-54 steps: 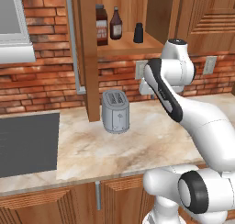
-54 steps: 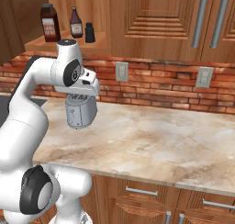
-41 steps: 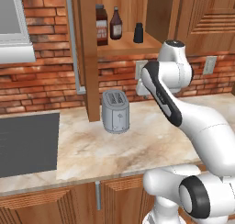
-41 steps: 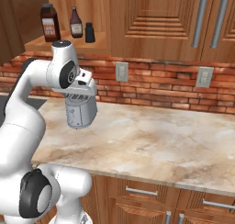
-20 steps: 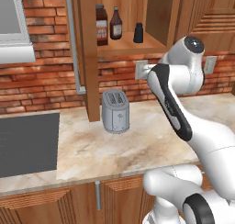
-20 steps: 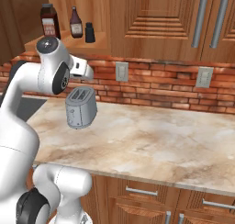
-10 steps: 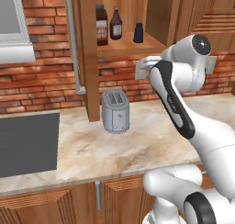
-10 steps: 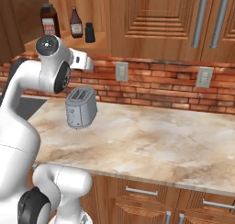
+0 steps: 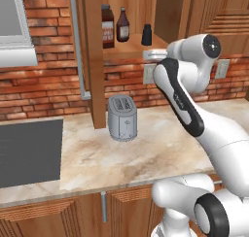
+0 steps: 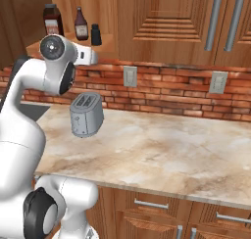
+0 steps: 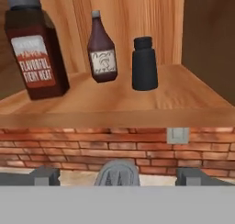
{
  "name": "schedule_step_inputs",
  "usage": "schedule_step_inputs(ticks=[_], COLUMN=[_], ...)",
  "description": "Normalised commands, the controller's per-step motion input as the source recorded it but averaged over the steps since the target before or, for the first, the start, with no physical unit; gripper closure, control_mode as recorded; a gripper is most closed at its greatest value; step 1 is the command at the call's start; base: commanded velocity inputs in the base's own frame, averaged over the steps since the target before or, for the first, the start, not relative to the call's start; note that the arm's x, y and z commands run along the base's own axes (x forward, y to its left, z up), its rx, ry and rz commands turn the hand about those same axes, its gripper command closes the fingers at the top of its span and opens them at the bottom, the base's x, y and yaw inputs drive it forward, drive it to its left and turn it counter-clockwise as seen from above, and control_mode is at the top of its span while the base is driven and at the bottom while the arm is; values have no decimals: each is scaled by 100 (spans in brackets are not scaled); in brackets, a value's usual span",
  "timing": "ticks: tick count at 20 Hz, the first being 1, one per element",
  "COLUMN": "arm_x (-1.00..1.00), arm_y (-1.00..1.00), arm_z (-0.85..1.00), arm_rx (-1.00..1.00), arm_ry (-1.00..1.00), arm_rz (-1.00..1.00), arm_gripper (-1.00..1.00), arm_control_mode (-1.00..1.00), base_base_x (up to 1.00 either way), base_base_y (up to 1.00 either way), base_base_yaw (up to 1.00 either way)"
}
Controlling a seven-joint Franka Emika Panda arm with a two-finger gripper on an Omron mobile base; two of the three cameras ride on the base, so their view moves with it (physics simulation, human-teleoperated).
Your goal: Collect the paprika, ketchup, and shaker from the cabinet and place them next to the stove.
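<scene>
cabinet [image 11: 114, 16] warm grained wood, satin. tabletop [image 9: 160, 153] polished beige marble. toaster [image 9: 122, 118] brushed grey metal. shaker [image 11: 144, 64] matt black. wall [image 10: 162, 88] rough red brick.

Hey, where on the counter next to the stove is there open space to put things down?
Bare marble counter lies between the black stove cooktop and the grey metal toaster, running to the counter's front edge. More lies right of the toaster. The back, near the wooden cabinet post, is crowded.

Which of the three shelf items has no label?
The shaker: short, plain black, rightmost on the shelf. The paprika and the ketchup both carry pale labels.
</scene>
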Motion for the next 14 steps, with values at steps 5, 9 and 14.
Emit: schedule_step_inputs(ticks=[5,9,14], arm_x=[2,0,0], arm_y=[37,15,10], arm_z=[29,26,32], arm_rx=[3,0,0], arm_ry=[-30,-29,-18], arm_rz=[5,0,0], arm_gripper=[-100,-100,-100], arm_control_mode=[-100,-100,-100], base_base_x=[0,0,0], base_base_y=[0,0,0], base_base_yaw=[0,0,0])
